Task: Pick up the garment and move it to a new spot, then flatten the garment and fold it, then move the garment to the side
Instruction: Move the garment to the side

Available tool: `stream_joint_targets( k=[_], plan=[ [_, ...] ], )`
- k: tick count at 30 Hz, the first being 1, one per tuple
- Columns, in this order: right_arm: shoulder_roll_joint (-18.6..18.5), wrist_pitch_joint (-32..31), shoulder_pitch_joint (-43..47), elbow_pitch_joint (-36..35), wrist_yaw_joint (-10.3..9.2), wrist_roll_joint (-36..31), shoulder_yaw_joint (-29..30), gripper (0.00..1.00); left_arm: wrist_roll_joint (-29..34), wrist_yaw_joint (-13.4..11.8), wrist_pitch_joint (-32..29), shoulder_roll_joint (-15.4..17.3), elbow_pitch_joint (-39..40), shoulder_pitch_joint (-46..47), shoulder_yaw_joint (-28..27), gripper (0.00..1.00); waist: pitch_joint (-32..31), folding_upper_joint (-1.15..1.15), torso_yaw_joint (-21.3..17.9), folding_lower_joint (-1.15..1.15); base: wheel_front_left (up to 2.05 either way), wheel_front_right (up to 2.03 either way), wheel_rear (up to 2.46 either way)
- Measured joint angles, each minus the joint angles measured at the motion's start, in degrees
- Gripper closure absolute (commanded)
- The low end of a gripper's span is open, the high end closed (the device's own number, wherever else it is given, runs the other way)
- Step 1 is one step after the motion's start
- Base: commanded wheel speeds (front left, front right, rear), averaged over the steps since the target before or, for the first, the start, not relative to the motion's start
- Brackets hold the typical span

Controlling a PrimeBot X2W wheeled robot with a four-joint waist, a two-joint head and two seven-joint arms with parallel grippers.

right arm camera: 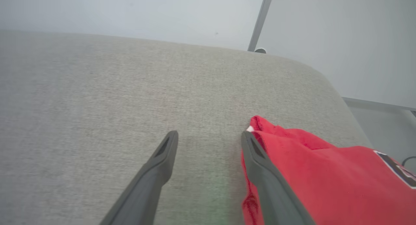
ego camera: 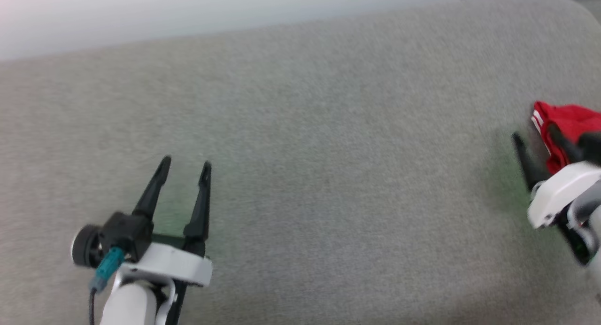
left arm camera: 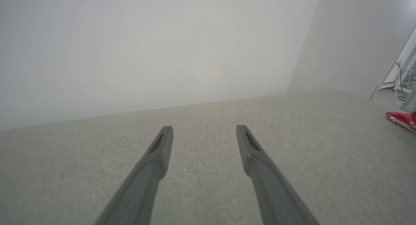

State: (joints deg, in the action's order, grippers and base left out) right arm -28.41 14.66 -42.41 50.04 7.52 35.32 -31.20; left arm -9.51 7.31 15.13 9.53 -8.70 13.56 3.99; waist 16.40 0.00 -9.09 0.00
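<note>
The one piece of writing is a black mark with a white outline (right arm camera: 398, 169) on the garment (right arm camera: 325, 173), at the right edge of the right wrist view. It looks like part of a numeral, but it is cut off and cannot be read. No brand or label is legible.

The garment is a bunched red heap at the right end of the grey cloth-covered counter (ego camera: 328, 151). In the head view it (ego camera: 570, 120) shows white stripes along its left edge. In the left wrist view it (left arm camera: 403, 120) is a small red patch with white stripes well off to the right.

The right pincer (ego camera: 535, 133) is blurred in the head view. The right wrist view shows the right pincer (right arm camera: 210, 134) spread with bare counter between its fingers. The red cloth lies against the outer side of the right-hand finger.

The left pincer (ego camera: 186, 164) is at the near left, well apart from the garment. The left pincer (left arm camera: 204, 129) is also spread and holds nothing.

The left wrist view takes in a pale wall and some cables (left arm camera: 399, 85) far right. The right wrist view shows a slanted grey post (right arm camera: 260, 20) beyond the counter's rounded far corner.
</note>
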Motion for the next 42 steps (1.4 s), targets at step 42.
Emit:
stream_joint_targets(
  k=[42],
  plan=[
    [16.2, -0.5, 43.6, -39.1, 0.00, -18.0, 31.1, 0.00, -6.7, 0.1, 0.0, -2.4, -0.8, -21.7, -6.1, 0.00, -21.3, 0.00, 13.4, 0.00, 0.00, 0.00, 0.00]
  ],
)
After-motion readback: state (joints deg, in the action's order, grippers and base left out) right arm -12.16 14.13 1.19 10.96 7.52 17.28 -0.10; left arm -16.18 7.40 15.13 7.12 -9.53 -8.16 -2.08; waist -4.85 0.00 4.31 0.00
